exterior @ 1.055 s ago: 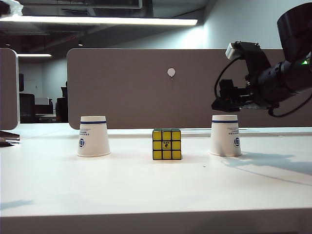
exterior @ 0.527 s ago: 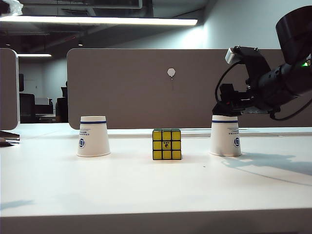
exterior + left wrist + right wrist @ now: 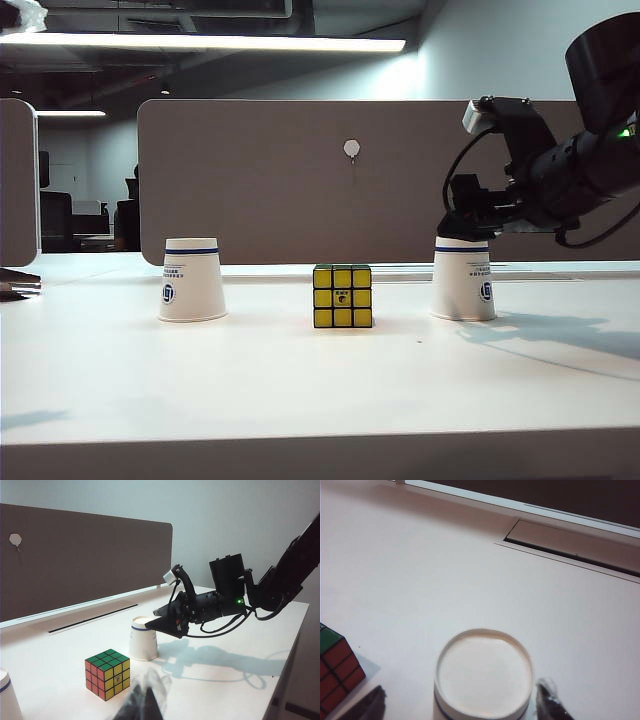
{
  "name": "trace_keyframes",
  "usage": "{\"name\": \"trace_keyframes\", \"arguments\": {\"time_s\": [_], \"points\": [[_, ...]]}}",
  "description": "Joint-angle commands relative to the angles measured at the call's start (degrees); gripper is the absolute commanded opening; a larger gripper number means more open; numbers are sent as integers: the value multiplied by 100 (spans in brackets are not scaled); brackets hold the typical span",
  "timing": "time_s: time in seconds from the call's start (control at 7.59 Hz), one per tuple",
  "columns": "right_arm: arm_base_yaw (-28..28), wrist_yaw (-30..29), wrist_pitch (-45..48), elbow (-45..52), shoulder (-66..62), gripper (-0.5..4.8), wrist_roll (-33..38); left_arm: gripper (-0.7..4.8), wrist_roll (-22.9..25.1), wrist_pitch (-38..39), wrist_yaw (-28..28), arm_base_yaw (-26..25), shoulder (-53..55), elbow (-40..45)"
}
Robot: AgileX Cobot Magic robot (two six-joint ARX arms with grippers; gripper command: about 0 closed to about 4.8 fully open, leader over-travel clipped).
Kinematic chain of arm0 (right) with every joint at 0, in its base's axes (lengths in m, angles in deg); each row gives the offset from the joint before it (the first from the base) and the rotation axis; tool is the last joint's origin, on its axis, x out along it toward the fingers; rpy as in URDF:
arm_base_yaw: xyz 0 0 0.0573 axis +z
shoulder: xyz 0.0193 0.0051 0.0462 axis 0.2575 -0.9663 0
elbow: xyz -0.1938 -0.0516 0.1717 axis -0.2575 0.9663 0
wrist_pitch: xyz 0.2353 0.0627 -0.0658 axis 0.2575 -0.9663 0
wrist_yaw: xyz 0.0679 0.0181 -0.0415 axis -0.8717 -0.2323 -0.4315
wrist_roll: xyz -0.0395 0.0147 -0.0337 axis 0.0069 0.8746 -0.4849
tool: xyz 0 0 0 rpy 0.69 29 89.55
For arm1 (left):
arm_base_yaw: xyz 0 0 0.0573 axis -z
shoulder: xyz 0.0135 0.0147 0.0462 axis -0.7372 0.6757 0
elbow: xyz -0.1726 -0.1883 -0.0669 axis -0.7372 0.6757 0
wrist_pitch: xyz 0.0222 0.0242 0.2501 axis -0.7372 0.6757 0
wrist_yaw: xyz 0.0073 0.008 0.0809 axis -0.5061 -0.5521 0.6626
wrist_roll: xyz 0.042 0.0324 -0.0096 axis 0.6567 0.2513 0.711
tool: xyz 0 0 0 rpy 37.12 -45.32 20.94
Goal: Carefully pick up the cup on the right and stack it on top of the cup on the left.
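2 upturned paper cups are set on the white counter point(image 3: 320, 380) with a cube point(image 3: 342, 296) between them, as seen in the exterior view. The left cup point(image 3: 191, 280) stands well apart from the arms, base up, a blue band near its top. The right cup point(image 3: 463, 279) stands on the far side of the cube, also base up, and is not lifted. The right gripper point(image 3: 466, 228) is held just above this cup's top, the arm reaching in from the right edge of that view. In the right wrist view the cup's round white base point(image 3: 483, 675) is seen from above, with 1 dark finger point(image 3: 367, 706) on one side and the other finger point(image 3: 551, 701) on the opposite side; the fingers are spread wide, straddling the cup, and no contact with its wall is seen. A corner of the cube point(image 3: 337, 667) is seen beside the cup there. In the left wrist view the right gripper point(image 3: 165, 625) is shown over the right cup point(image 3: 143, 639), with the cube point(image 3: 107, 673) nearer the camera. The left gripper point(image 3: 145, 702) appears only as a dark blurred shape at that view's edge, so whether its fingers are spread or pressed together cannot be told. A grey partition point(image 3: 300, 180) stands behind the counter.
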Motion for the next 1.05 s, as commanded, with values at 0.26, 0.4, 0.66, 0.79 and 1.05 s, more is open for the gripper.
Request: {"name": "trace_keyframes", "arguments": {"time_s": [0.26,0.4,0.66,0.79,1.05], "points": [[-61,125,297,-564,-503,396,-52,-6,2,-83,4,0,2,-9],[-61,125,155,-656,-503,397,-52,-6,2,-83,4,0,2,-11],[-61,101,-96,-807,-649,401,-52,-6,2,-83,4,0,2,-9],[-61,103,-168,-809,-717,401,-50,-6,2,-83,7,0,2,-9],[-61,103,-166,-811,-719,401,-52,-6,4,-83,28,0,2,-9]]}}
